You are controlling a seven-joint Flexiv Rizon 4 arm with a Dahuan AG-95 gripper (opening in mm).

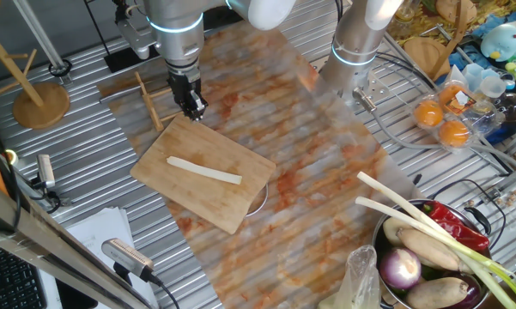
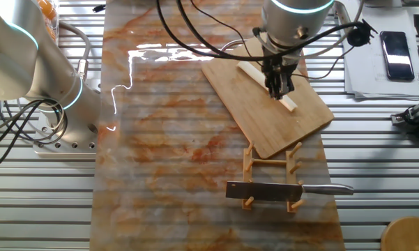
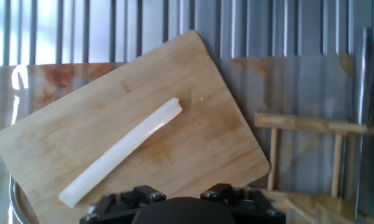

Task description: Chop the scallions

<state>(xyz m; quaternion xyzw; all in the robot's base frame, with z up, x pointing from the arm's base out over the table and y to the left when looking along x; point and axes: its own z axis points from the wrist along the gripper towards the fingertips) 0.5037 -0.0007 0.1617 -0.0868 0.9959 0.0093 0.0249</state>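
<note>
On cutting board (image 1: 208,187): whole scallion stalk (image 1: 204,170); gripper (image 1: 193,109) above, jaws' state unclear; no legible writing.

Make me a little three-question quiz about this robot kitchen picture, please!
1. True or false: the scallion is already cut into small pieces.
2. Where is the knife? A) in the gripper B) resting on the wooden rack beside the cutting board C) in the metal bowl
3. Fill in: the scallion lies on the ____.

Key:
1. False, it is one whole stick.
2. B. The gripper hangs near the board's edge with no knife in it.
3. Cutting board.
</note>
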